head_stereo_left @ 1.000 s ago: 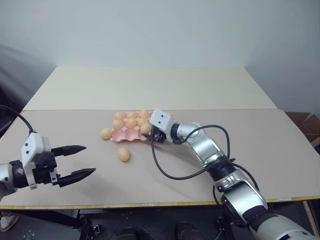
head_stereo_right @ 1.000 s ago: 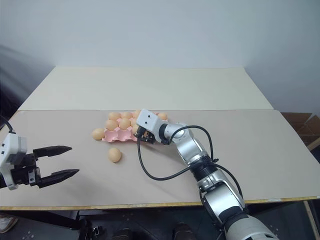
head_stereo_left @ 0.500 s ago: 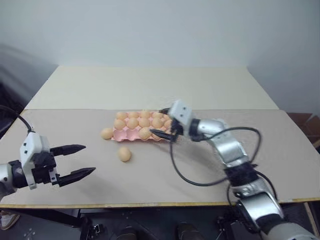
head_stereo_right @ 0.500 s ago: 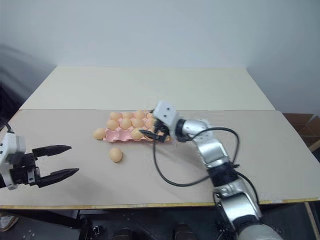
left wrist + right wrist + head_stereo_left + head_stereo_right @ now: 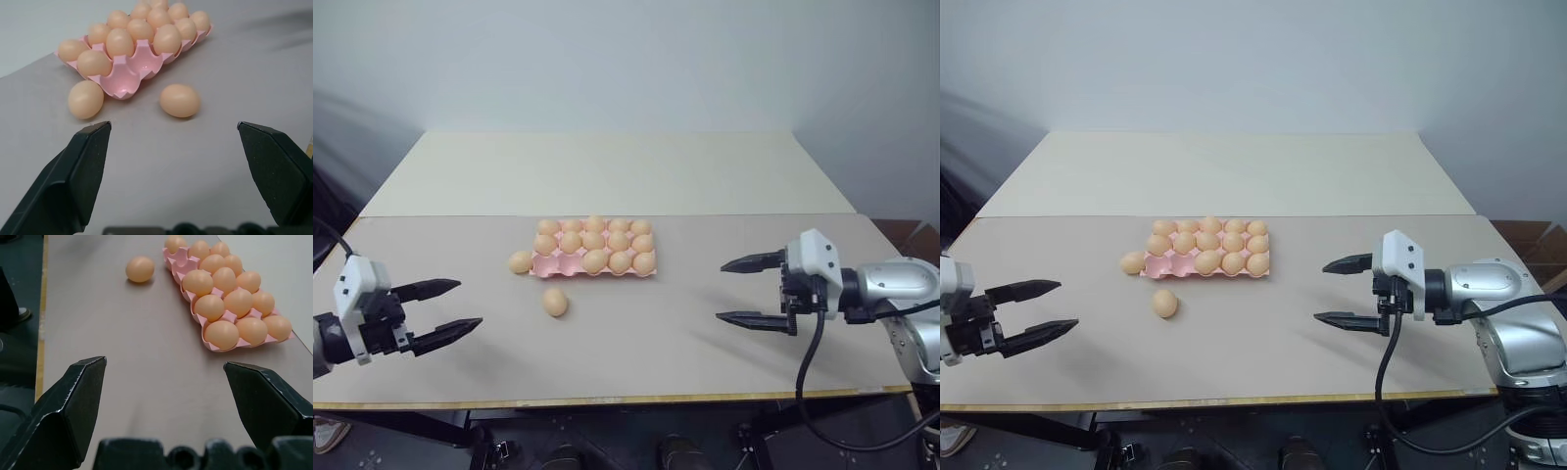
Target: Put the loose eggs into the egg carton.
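Now both claws wide open and empty — left claw [image 5: 440,313], right claw [image 5: 744,291] — off the table [image 5: 636,343].

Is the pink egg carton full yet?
Not full. The egg carton shows empty cups at its near end, and two loose eggs lie on the table.

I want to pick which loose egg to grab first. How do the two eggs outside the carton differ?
The egg beside the carton sits right against the egg carton at its left end; the front egg lies apart from it, on open table nearer the robot. Both are the same pale orange-tan and look alike in size.
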You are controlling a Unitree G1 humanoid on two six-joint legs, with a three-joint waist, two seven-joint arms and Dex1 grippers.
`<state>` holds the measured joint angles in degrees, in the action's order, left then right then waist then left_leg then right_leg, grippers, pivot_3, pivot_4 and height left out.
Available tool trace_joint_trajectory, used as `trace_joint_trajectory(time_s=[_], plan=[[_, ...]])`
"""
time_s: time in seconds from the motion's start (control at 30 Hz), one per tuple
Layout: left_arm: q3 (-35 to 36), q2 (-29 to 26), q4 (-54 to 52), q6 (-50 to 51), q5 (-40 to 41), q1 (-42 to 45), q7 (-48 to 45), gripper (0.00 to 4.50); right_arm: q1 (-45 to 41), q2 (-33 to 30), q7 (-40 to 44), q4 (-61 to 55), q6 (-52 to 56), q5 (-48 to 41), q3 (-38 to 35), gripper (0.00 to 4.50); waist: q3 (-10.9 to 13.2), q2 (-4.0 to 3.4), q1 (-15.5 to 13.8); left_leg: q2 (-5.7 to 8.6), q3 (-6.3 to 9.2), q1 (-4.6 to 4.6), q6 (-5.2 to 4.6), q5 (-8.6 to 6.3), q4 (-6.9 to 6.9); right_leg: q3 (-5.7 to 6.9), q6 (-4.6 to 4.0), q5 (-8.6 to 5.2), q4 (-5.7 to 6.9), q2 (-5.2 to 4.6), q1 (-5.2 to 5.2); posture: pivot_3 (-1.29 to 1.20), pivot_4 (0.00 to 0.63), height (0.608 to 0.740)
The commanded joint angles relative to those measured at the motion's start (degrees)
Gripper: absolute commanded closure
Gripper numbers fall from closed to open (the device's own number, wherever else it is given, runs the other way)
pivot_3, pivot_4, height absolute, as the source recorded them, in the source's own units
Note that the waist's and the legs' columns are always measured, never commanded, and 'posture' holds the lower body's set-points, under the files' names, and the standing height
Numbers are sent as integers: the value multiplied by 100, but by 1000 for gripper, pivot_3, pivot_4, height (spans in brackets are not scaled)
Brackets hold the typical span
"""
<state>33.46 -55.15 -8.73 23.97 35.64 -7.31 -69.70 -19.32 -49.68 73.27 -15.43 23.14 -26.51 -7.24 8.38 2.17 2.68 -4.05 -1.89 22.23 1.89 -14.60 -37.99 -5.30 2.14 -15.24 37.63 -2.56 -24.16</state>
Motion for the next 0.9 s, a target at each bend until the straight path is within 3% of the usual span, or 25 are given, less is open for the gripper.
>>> trace_joint_trajectory(time_s=[0.03, 0.37, 0.67, 0.9], plan=[[-2, -101, 0, -67, -26, 84, -51, 0, -26, -51, -9, -113, -129, -177, -131, 28, 0, 0, -11, 0, 0, 1, 0, 0, 0, 0, 0, 0, -1, 0, -1, 0, 150, 740], [-218, 123, -224, -15, -25, 168, 147, 0, -35, -56, -85, -129, -220, -133, -26, 28, 0, 1, -29, 0, 0, 5, 0, 0, 0, 1, 0, 0, -2, -1, -2, 0, 150, 740], [-1935, 1168, -104, -269, -1031, 1371, 1503, 0, -123, -47, -106, -93, -322, -114, 68, 28, 0, 1, -140, 3, 2, 4, 0, 0, -2, 0, 0, 1, 0, -1, 2, 0, 150, 740], [-2744, 1883, 273, -545, -1549, 1748, 1911, 0, -35, -81, -188, -193, -331, -153, 4, 28, 0, 1, -180, 7, 1, 9, 0, 0, -4, -5, 1, 2, -4, -1, 1, 0, 150, 740]])
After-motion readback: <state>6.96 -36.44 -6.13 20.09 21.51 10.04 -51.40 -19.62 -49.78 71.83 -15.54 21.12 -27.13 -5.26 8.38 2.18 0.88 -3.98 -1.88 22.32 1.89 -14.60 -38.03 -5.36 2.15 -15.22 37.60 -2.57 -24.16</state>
